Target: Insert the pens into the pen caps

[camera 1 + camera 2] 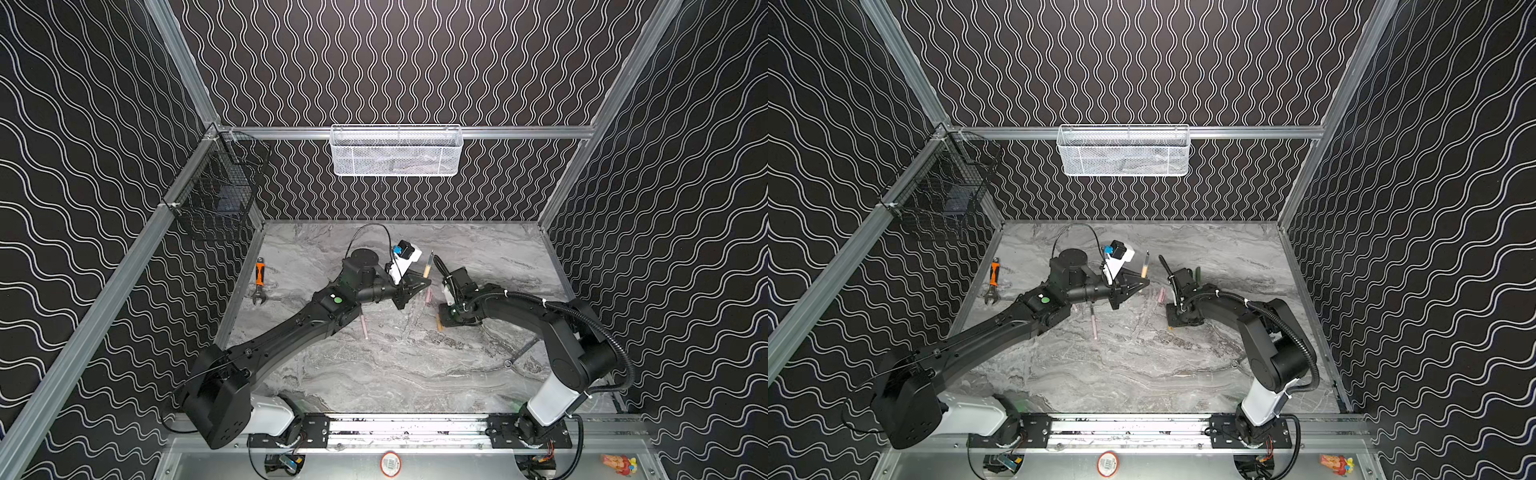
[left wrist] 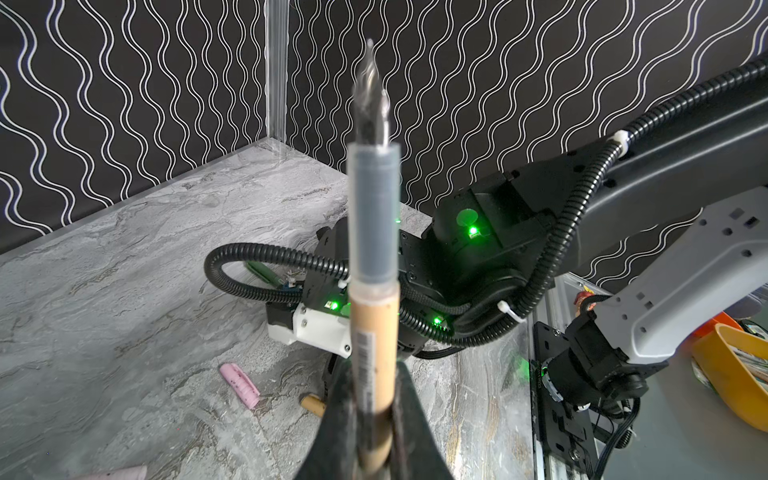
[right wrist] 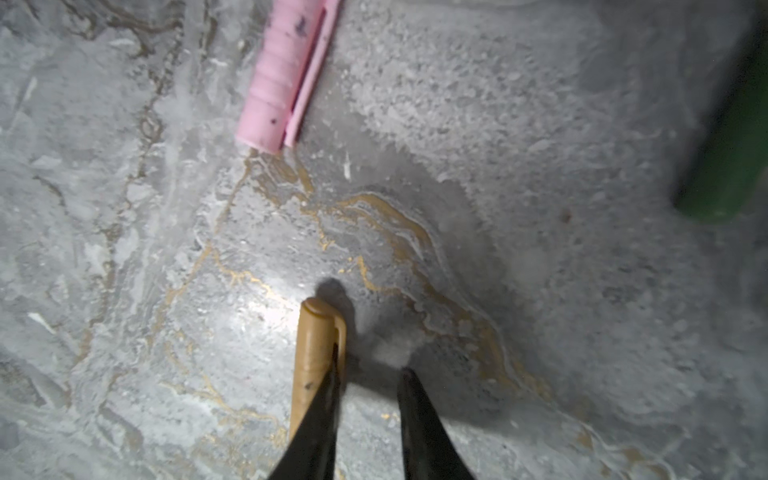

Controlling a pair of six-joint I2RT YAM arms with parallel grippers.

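Note:
My left gripper (image 1: pixel 426 285) (image 2: pixel 376 419) is shut on a gold-tan pen (image 1: pixel 427 268) (image 1: pixel 1144 267) (image 2: pixel 372 332), which it holds upright above the table with the dark tip up. My right gripper (image 3: pixel 370 374) (image 1: pixel 443 321) is down at the table, jaws a little open with nothing between them. A gold-tan pen cap (image 3: pixel 316 353) (image 2: pixel 312 404) lies outside the gripper, against one of its fingers. A pink pen cap (image 3: pixel 282 75) (image 1: pixel 428 295) (image 2: pixel 240 384) lies nearby. A pink pen (image 1: pixel 364 326) (image 1: pixel 1094 326) lies by the left arm. A dark green piece (image 3: pixel 727 158) (image 1: pixel 1198 272) lies beyond the right wrist.
An orange-handled wrench (image 1: pixel 259 280) (image 1: pixel 992 282) lies at the table's left edge. A white mesh basket (image 1: pixel 396 151) hangs on the back wall and a black wire basket (image 1: pixel 216 187) on the left rail. The two arms meet near the table's middle.

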